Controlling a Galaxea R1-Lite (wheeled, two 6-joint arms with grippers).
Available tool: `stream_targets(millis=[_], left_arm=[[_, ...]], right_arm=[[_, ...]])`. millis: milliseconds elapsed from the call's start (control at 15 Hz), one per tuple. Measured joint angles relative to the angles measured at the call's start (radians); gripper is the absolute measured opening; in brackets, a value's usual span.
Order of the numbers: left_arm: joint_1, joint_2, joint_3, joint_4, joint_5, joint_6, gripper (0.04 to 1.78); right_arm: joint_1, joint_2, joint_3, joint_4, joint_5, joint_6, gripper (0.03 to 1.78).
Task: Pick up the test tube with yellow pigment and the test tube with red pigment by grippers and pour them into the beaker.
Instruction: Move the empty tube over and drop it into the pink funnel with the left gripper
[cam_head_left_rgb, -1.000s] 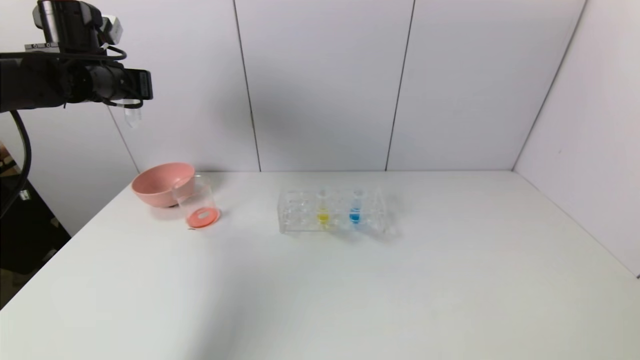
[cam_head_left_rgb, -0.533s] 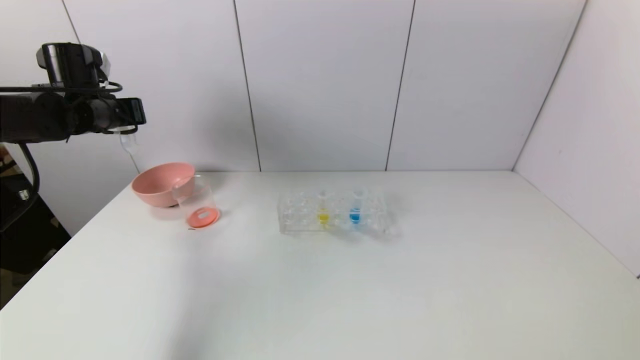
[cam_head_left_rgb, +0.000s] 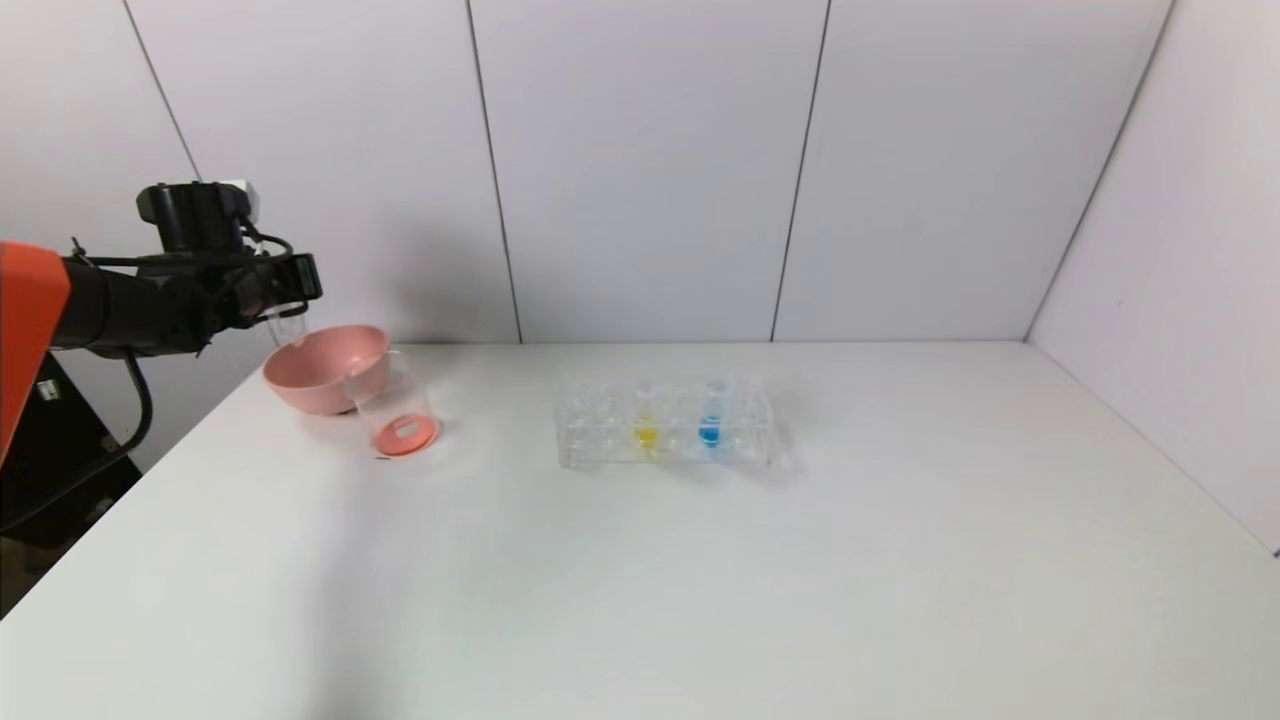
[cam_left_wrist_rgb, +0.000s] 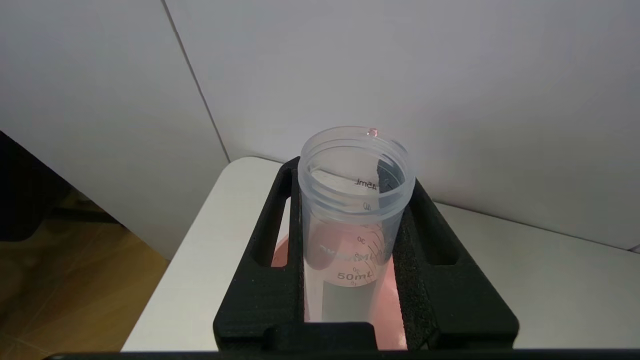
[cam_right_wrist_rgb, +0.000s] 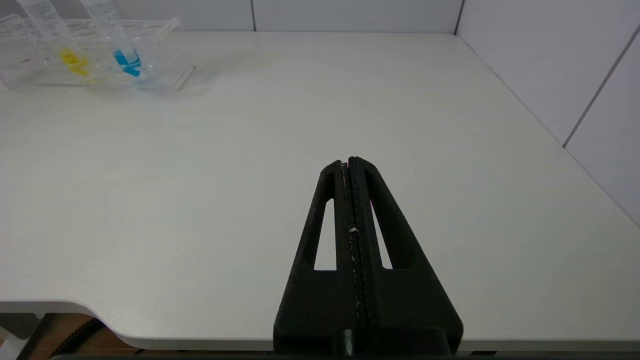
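My left gripper (cam_head_left_rgb: 288, 290) hangs at the table's far left, just over the pink bowl (cam_head_left_rgb: 318, 372), and is shut on the test tube with red pigment (cam_left_wrist_rgb: 350, 225). That tube looks empty, with only a tiny red drop on its rim. The beaker (cam_head_left_rgb: 392, 400) stands in front of the bowl with orange-red liquid at its bottom. The test tube with yellow pigment (cam_head_left_rgb: 646, 412) stands upright in the clear rack (cam_head_left_rgb: 600, 430) at mid-table. My right gripper (cam_right_wrist_rgb: 350, 161) is shut on nothing, low over the near right of the table.
A tube with blue liquid (cam_head_left_rgb: 711, 412) stands in the rack beside the yellow one. The white table (cam_head_left_rgb: 700, 580) is walled at the back and right. Its left edge drops off beside the bowl.
My left arm has come down from high above the table to just over the pink bowl, still gripping the tube. Nothing else has moved.
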Motion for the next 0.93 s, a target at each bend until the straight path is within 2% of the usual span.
stream_targets(millis=[933], left_arm=[[-0.002,0.103,-0.041,0.005,-0.041,0.000,0.53]], right_arm=[[0.000,0.000,0.000,0.000,0.000,0.000,0.11]])
